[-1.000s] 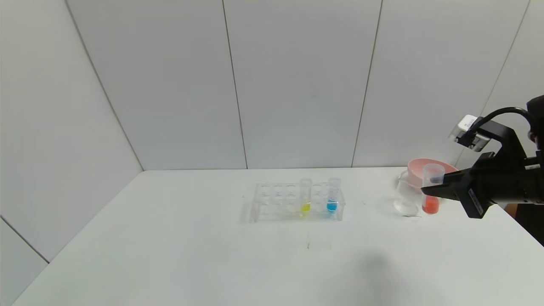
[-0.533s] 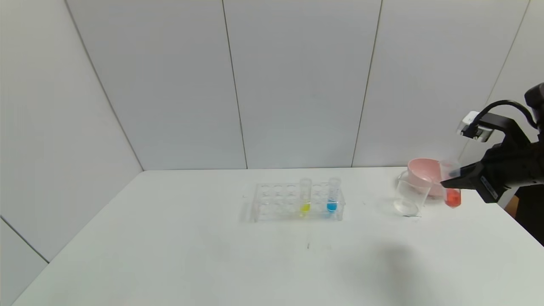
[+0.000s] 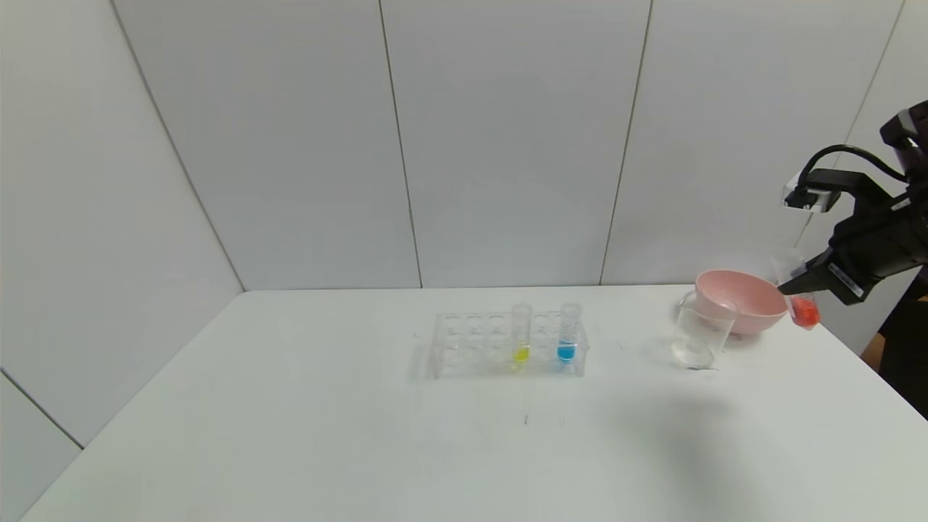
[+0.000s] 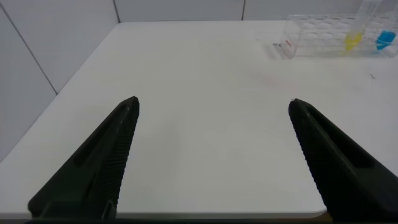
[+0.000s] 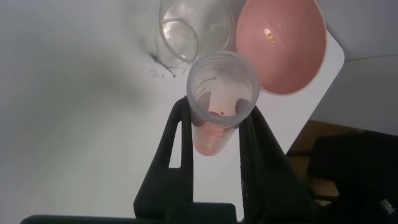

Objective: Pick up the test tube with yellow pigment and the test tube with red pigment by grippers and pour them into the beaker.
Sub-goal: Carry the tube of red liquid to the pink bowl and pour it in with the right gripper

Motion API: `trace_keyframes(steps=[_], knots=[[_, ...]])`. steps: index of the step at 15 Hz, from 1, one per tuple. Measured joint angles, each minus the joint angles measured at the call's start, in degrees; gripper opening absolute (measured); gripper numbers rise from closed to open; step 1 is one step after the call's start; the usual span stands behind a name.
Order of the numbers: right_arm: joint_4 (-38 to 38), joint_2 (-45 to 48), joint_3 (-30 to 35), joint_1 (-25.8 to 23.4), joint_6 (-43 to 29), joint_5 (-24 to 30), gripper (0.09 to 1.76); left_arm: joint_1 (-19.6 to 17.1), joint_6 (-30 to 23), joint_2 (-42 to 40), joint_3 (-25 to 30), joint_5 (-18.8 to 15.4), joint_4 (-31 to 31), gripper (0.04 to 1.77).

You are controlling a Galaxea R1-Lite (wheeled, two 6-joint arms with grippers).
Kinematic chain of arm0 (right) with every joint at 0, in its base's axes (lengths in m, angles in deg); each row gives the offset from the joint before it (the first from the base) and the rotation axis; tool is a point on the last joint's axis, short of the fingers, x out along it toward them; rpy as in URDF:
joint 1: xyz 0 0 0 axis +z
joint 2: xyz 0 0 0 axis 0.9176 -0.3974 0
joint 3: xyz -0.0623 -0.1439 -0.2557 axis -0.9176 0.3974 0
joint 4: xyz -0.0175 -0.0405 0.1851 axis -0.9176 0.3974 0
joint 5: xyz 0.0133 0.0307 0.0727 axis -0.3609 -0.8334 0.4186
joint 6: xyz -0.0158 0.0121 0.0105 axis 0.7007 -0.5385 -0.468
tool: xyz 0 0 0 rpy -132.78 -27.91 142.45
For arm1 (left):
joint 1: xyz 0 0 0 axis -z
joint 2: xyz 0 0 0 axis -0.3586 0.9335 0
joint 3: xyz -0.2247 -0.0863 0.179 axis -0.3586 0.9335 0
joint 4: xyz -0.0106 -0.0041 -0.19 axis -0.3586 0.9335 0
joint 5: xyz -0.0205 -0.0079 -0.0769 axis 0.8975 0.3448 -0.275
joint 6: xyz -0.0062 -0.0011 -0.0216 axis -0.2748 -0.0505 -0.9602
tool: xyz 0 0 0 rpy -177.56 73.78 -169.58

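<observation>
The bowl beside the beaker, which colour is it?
Pink; the bowl shows best in the head view.

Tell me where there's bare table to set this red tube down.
Free: the white table left of and in front of the clear plastic tube rack, and between rack and clear glass beaker. Crowded: the right rear corner, where beaker, pink bowl and right gripper cluster.

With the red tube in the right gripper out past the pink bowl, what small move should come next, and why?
Probably carry it back toward the robot's left until its mouth is over the beaker. The right gripper holds the test tube with red pigment beyond the pink bowl, still filled; the beaker holds no colour.
</observation>
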Motion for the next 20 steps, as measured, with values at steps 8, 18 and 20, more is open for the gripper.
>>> trace_keyframes(steps=[8,18,20], knots=[[4.79,-9.50,-12.51,0.91,9.85,-8.36,0.49,0.00,0.00,0.00,0.00,-0.02,0.00,1.72],[2.93,-12.59,-12.75,4.44,16.60,-17.07,0.49,0.00,0.00,0.00,0.00,0.00,0.00,1.72],[4.22,-12.64,-12.75,5.71,17.65,-17.51,0.49,0.00,0.02,0.00,0.00,0.00,0.00,1.72]])
